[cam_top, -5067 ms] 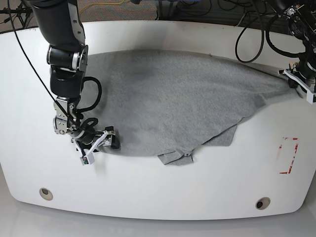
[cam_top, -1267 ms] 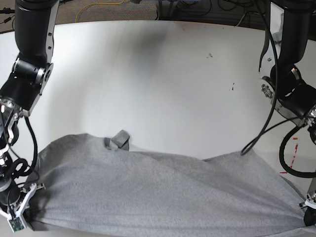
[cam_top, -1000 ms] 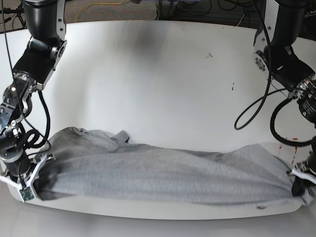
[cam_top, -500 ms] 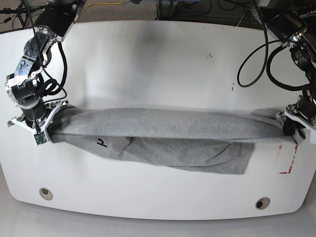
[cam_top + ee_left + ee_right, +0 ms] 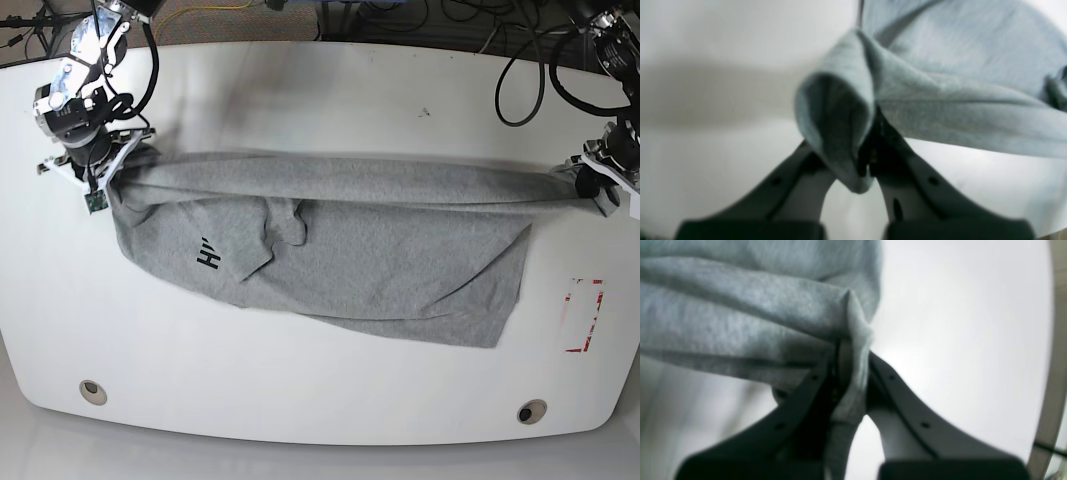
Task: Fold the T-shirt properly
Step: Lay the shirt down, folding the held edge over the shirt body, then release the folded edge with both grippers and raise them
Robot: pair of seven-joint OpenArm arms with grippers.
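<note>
Your left wrist view is blurred but readable: the left gripper [image 5: 867, 166] has its dark fingers [image 5: 907, 176] pinched tight on a bunched fold of the T-shirt [image 5: 940, 83], which fills the upper right of the frame and runs off the right edge, with the white table [image 5: 706, 100] pale behind it. Over to your right wrist view: the right gripper [image 5: 850, 396] is clamped just as tight, a thin ridge of the T-shirt [image 5: 740, 313] squeezed between its fingers [image 5: 900, 413], the cloth spreading across the upper left of the frame and the table [image 5: 957, 323] bright on the right. Now the base view, and here you see it all: the T-shirt [image 5: 370, 250] is stretched taut across the middle of the table [image 5: 320, 90], its top edge a straight line from the right gripper [image 5: 100, 165] at the upper left of the frame to the left gripper [image 5: 592, 182] at the far right. Below that line the grey cloth lies on the tabletop, sloping down to a corner at lower right of centre. Black lettering [image 5: 209, 256] shows on the left part, only partly readable. A red mark [image 5: 585, 315] sits on the table at the right.
</note>
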